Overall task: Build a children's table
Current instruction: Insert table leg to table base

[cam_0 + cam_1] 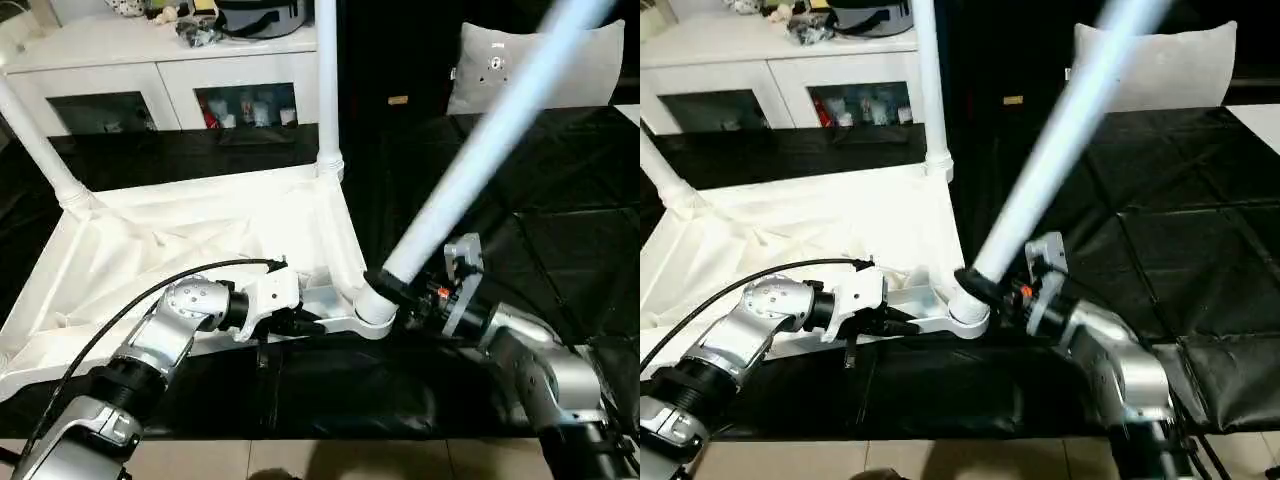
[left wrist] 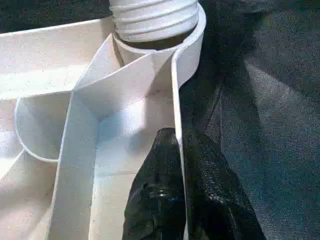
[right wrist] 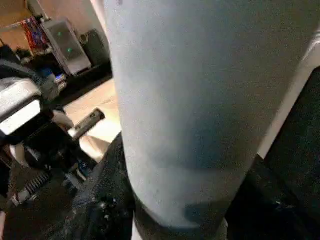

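The white tabletop (image 1: 150, 250) lies upside down on the black mat, ribbed underside up. Two white legs stand in its far sockets, one upright (image 1: 327, 80) and one at the far left (image 1: 40, 140). My left gripper (image 2: 177, 150) is shut on the tabletop's near rim (image 2: 176, 95), one black finger on each side of the thin wall, close to the near right corner socket (image 1: 375, 308). My right gripper (image 1: 392, 288) is shut on a third leg (image 1: 490, 135), near its lower end. That leg leans up and to the right, and its threaded end (image 2: 152, 17) sits in the corner socket.
A white cabinet (image 1: 150, 75) with glass doors stands behind the tabletop. A grey cushion (image 1: 540, 65) leans at the back right. Black mat (image 1: 560, 220) covers the floor to the right, and bare floor (image 1: 300, 458) shows along the near edge.
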`<state>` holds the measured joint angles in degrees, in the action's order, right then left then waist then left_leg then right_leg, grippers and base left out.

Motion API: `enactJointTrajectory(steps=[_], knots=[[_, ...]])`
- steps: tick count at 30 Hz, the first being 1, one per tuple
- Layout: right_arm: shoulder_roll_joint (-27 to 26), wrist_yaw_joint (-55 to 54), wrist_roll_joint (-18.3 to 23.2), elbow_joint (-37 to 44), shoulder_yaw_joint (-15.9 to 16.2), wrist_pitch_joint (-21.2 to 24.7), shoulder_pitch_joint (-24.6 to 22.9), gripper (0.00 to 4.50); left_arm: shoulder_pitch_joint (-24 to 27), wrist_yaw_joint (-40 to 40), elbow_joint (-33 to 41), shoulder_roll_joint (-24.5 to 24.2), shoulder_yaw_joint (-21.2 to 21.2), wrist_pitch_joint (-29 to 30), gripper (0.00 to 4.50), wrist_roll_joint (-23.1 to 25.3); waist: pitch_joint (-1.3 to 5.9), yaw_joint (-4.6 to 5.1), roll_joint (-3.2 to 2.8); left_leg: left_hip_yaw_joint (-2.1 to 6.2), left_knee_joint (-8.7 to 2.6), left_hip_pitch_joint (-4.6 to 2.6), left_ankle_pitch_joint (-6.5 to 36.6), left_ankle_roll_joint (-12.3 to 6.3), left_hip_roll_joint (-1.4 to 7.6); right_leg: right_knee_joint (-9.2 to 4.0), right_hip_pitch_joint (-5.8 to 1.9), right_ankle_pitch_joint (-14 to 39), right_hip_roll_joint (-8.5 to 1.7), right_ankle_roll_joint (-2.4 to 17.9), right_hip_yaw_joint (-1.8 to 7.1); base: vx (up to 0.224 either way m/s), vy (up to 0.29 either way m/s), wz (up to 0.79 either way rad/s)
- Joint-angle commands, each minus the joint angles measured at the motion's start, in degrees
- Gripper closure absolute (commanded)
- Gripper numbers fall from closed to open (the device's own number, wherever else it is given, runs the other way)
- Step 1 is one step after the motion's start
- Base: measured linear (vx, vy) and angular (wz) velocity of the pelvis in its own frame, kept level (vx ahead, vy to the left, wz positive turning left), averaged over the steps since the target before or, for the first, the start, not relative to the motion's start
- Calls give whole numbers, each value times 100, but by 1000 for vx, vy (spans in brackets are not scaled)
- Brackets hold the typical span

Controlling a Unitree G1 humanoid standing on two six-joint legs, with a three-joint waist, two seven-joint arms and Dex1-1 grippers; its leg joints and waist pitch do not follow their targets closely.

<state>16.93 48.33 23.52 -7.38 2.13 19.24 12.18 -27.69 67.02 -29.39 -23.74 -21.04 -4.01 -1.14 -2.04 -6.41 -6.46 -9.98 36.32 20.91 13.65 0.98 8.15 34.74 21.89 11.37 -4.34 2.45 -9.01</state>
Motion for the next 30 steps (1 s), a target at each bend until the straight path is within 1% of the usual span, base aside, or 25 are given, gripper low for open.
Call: enactJointTrajectory(steps=[1, 2, 4, 6, 7, 8, 9, 10, 11, 12, 13, 14, 16, 17, 18, 19, 20, 21, 22, 23, 26, 27, 28, 29, 30], knots=[[225, -221, -616, -298, 247, -19, -203, 260, -164, 53, -10, -62, 13, -110, 450, 103, 249, 38, 29, 313, -523, -25, 1243, -108, 575, -656, -267, 2360, -719, 276, 505, 0, 0, 0], [349, -254, -862, -283, 390, -177, -209, 260, -171, 57, -28, -58, 7, -122, 450, 115, 248, 38, 23, 312, -525, -45, 1245, -118, 571, -678, -254, 2532, -710, 186, 495, 0, 0, 0], [391, -255, -962, -267, 434, -230, -204, 260, -178, 57, -43, -57, -1, -135, 450, 129, 240, 55, 19, 322, -541, -57, 1312, -125, 587, -696, -245, 2622, -695, 123, 492, 0, 0, 0], [506, -252, -1200, -270, 591, -281, -144, 260, -183, 53, -58, -54, -16, -154, 450, 149, 237, 70, 19, 335, -569, -78, 1383, -130, 606, -692, -257, 2539, -692, 139, 491, 0, 0, 0], [617, -225, -1417, -333, 780, -317, -59, 260, -175, 44, -57, -56, -31, -169, 450, 170, 222, 96, 24, 343, -597, -107, 1513, -122, 619, -704, -262, 2575, -684, 153, 481, 0, 0, 0], [666, -197, -1499, -400, 879, -342, -3, 260, -163, 38, -41, -66, -52, -182, 450, 195, 220, 130, 75, 339, -612, -131, 1604, -101, 617, -726, -260, 2629, -686, 159, 488, 0, 0, 0], [666, -197, -1499, -400, 879, -342, -3, 260, -163, 38, -41, -66, -52, -182, 450, 195, 213, 136, 55, 346, -612, -132, 1651, -86, 613, -716, -260, 2677, -700, 176, 491, 0, 0, 0], [704, -147, -1561, -498, 984, -347, 82, 260, -140, 31, -16, -78, -77, -197, 450, 225, 215, 156, 70, 348, -612, -114, 1642, -81, 602, -715, -273, 2751, -720, 171, 496, 0, 0, 0], [742, -59, -1593, -603, 1100, -324, 183, 260, -108, 37, 18, -92, -101, -208, 450, 246, 203, 186, 109, 348, -616, -103, 1641, -94, 597, -729, -274, 2864, -717, 149, 494, 0, 0, 0], [752, -34, -1603, -627, 1130, -317, 207, 260, -103, 41, 24, -95, -105, -211, 450, 248, 201, 190, 94, 351, -613, -103, 1638, -106, 591, -734, -279, 2914, -726, 140, 498, 0, 0, 0], [798, 79, -1661, -722, 1260, -300, 298, 260, -81, 61, 59, -113, -118, -223, 450, 259, 197, 195, 125, 339, -604, -121, 1653, -128, 589, -764, -253, 3021, -726, 119, 503, 0, 0, 0], [829, 187, -1700, -797, 1362, -257, 361, 260, -81, 84, 71, -130, -124, -248, 450, 267, 196, 194, 116, 339, -600, -119, 1646, -124, 580, -774, -256, 3090, -729, 103, 502, 0, 0, 0], [877, 328, -1747, -869, 1493, -214, 419, 260, -90, 119, 89, -153, -129, -271, 450, 274, 198, 202, 110, 354, -616, -118, 1699, -112, 603, -768, -255, 3044, -722, 107, 498, 0, 0, 0], [888, 354, -1768, -933, 1550, -231, 454, 260, -101, 137, 102, -172, -135, -299, 450, 290, 179, 210, 98, 359, -630, -111, 1745, -103, 615, -771, -243, 3007, -715, 110, 507, 0, 0, 0], [893, 362, -1782, -975, 1582, -253, 475, 260, -106, 146, 112, -183, -138, -317, 450, 301, 190, 220, 102, 369, -644, -121, 1817, -80, 630, -759, -248, 2905, -715, 149, 514, 0, 0, 0], [847, 395, -1744, -1095, 1591, -222, 541, 260, -149, 208, 80, -199, -143, -347, 450, 297, 172, 223, 89, 374, -662, -120, 1873, -65, 638, -742, -241, 2770, -716, 197, 525, 0, 0, 0], [834, 405, -1742, -1135, 1598, -225, 563, 260, -170, 223, 60, -204, -144, -362, 450, 300, 179, 230, 103, 378, -674, -115, 1912, -57, 652, -724, -255, 2637, -718, 260, 536, 0, 0, 0], [801, 429, -1734, -1232, 1616, -230, 617, 260, -221, 260, 9, -216, -146, -398, 450, 307, 163, 228, 95, 379, -681, -109, 1935, -55, 651, -718, -250, 2603, -724, 289, 540, 0, 0, 0], [782, 452, -1723, -1272, 1650, -207, 641, 260, -287, 305, -45, -242, -154, -445, 450, 328, 115, 248, 81, 377, -695, -105, 2033, -53, 640, -730, -234, 2640, -724, 325, 542, 0, 0, 0], [781, 456, -1722, -1263, 1661, -200, 637, 260, -313, 315, -69, -246, -153, -456, 450, 333, 121, 261, 94, 370, -690, -114, 2072, -58, 625, -739, -236, 2707, -714, 320, 539, 0, 0, 0], [737, 468, -1682, -1176, 1722, -138, 591, 260, -609, 377, -361, -227, -129, -554, 450, 369, 80, 293, 93, 369, -693, -161, 2194, -40, 604, -807, -214, 3066, -713, 226, 532, 0, 0, 0], [707, 465, -1651, -1139, 1716, -112, 567, 260, -721, 386, -474, -205, -114, -585, 450, 375, 71, 298, 66, 369, -692, -169, 2208, -46, 596, -817, -207, 3106, -709, 209, 524, 0, 0, 0], [702, 464, -1645, -1131, 1714, -107, 562, 260, -742, 386, -494, -201, -112, -591, 450, 377, 72, 305, 76, 373, -704, -179, 2213, -36, 609, -828, -213, 3068, -707, 209, 526, 0, 0, 0], [679, 427, -1642, -1089, 1709, -97, 527, 260, -858, 389, -608, -177, -96, -624, 450, 381, 73, 319, 50, 390, -725, -145, 2136, -36, 628, -792, -251, 2834, -712, 263, 526, 0, 0, 0], [652, 384, -1642, -1082, 1698, -95, 509, 260, -976, 395, -734, -148, -77, -647, 450, 375, 70, 326, 38, 391, -739, -140, 2130, -42, 637, -792, -256, 2770, -707, 274, 522, 0, 0, 0]])
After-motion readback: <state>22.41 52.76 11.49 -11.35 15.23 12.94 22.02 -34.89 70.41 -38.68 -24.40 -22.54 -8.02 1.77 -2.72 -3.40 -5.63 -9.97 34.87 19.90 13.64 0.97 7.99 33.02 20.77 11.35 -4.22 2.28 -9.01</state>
